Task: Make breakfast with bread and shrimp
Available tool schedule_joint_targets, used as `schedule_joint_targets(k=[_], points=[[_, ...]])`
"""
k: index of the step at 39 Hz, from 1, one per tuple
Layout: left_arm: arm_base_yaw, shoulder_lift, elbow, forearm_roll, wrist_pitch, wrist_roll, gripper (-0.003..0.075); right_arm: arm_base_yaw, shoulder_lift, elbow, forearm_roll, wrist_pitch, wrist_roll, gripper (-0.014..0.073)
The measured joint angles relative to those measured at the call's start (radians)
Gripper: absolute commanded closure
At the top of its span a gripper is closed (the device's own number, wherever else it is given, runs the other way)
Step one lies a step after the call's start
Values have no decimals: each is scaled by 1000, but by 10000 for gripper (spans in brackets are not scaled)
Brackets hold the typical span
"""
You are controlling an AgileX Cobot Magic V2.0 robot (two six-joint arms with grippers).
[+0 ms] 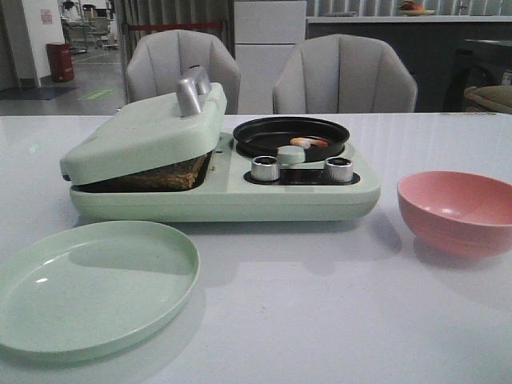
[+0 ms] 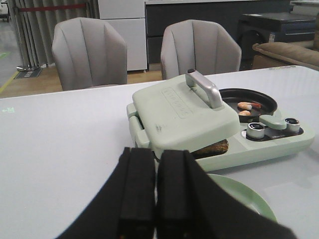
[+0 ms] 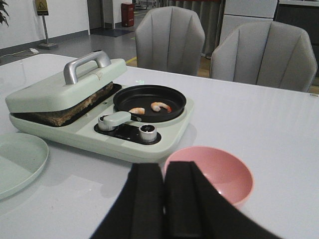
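A pale green breakfast maker (image 1: pixel 224 196) sits in the middle of the white table (image 1: pixel 320 320), its hinged lid (image 1: pixel 148 132) resting down on the bread (image 1: pixel 172 174) — the lid does not close flush, and a brown crust edge shows in the gap under it. A silver handle (image 1: pixel 192 90) stands on top of the lid. Beside the lid, the round black pan (image 1: pixel 290 134) holds the shrimp (image 3: pixel 160 106), two small orange-and-white curls lying near each other. Two silver knobs (image 1: pixel 266 168) sit in front of the pan (with a small green lever between them).

On the robot's left, an empty green plate (image 1: pixel 88 288) lies just in front of the appliance; on its right stands a pink bowl (image 1: pixel 458 212), well apart from the plate.

Both arms hang back from the appliance — the left gripper (image 2: pixel 155 209) has its black fingers pressed together on nothing, and the right gripper (image 3: pixel 164 204) is likewise clenched and empty, near the bowl
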Motion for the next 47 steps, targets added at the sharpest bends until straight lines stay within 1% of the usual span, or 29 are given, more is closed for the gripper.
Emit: schedule_joint_targets(k=[3,8,13,21,25,32,40,47], points=[[2,0,41,10,-19,0,607,0,0,0,0,0,0,452],[40,0,111,10,-70,-2,606,0,0,2,0,0,0,452],[74,0,186,10,-176,-2,607,0,0,2,0,0,0,452],[79,0,324,10,-384,-2,606,0,0,2,0,0,0,452],[97,0,330,21,-427,-19,607,0,0,2,0,2,0,452],[131,0,330,21,-442,-38,606,0,0,2,0,2,0,452],[177,0,330,42,-444,-111,606,0,0,2,0,2,0,452],[184,0,330,55,-444,-120,606,0,0,2,0,2,0,452]])
